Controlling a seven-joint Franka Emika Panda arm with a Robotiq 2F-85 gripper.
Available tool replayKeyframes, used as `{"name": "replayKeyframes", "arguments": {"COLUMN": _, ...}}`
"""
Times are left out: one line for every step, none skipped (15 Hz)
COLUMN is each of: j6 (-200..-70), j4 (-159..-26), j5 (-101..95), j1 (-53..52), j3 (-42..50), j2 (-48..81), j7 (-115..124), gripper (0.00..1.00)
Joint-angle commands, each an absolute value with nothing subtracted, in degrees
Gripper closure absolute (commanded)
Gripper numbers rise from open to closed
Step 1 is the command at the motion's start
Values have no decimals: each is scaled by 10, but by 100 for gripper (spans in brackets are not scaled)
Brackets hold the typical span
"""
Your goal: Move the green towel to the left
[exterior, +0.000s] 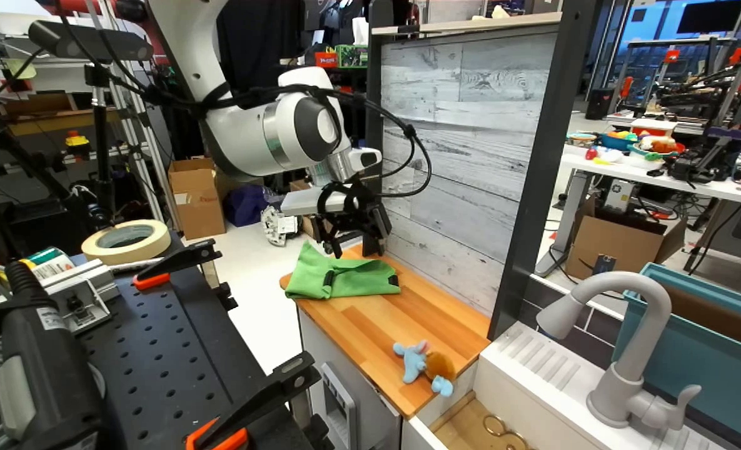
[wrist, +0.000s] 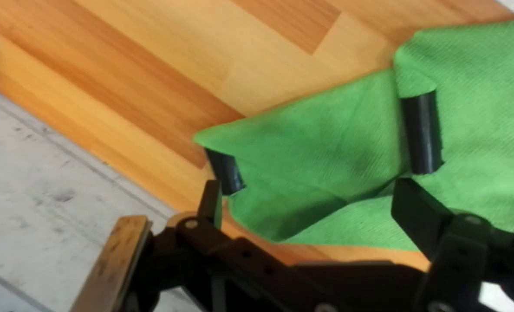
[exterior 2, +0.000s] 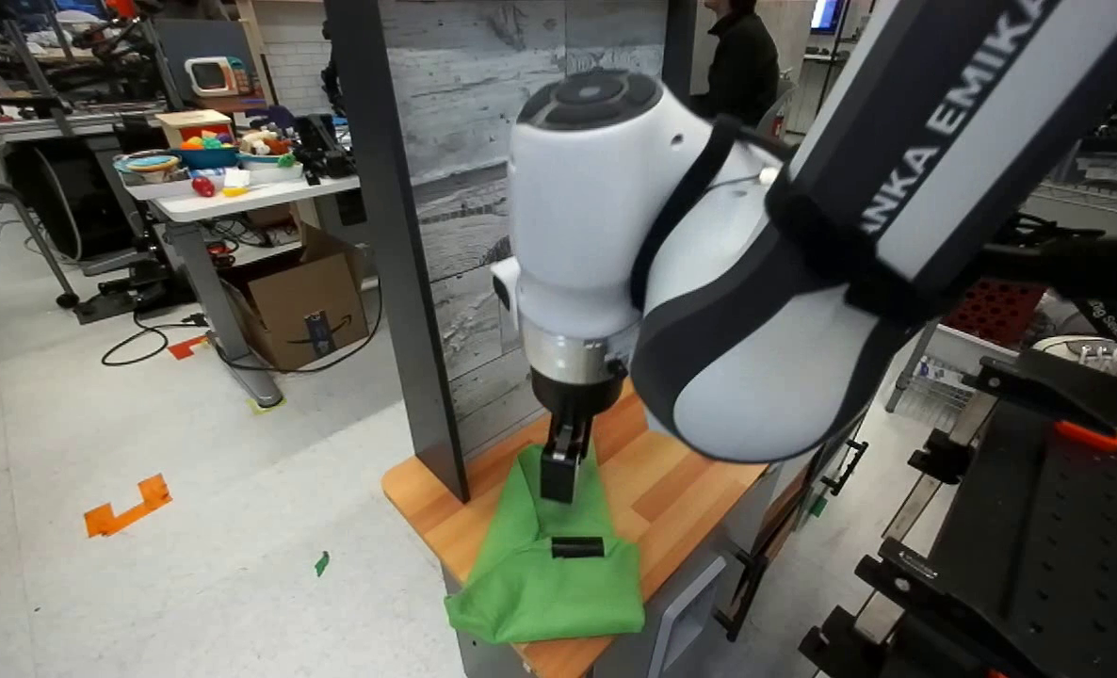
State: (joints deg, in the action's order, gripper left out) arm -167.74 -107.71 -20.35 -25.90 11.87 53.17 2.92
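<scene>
The green towel (exterior: 364, 282) lies folded and wrinkled at one end of the wooden counter (exterior: 377, 322), with black strips on it. It also shows in an exterior view (exterior 2: 558, 593) and in the wrist view (wrist: 317, 147). My gripper (wrist: 307, 186) is open and empty, pointing down over the towel. In the wrist view one finger is by the towel's narrow end near a black strip, and the other finger is over the towel's middle. The gripper also shows in both exterior views (exterior: 359, 242) (exterior 2: 560, 476). Whether the fingertips touch the cloth I cannot tell.
A grey wood-patterned panel (exterior: 464, 125) rises along the counter's side. A blue and brown plush toy (exterior: 415, 362) lies at the counter's sink end. Beyond it are a sink with a grey faucet (exterior: 639, 337). A black perforated table (exterior: 164, 350) stands across a gap.
</scene>
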Motion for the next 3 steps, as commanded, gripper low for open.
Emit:
{"name": "replayKeyframes", "arguments": {"j6": -1695, "j4": -1097, "j5": -209, "j1": -264, "j3": 132, "j2": 514, "j7": 28, "gripper": 0}}
{"name": "replayKeyframes", "arguments": {"j6": -1703, "j4": -1113, "j5": -211, "j1": -267, "j3": 139, "j2": 500, "j7": 28, "gripper": 0}}
{"name": "replayKeyframes", "arguments": {"j6": -1706, "j4": -1123, "j5": -212, "j1": -268, "j3": 142, "j2": 492, "j7": 28, "gripper": 0}}
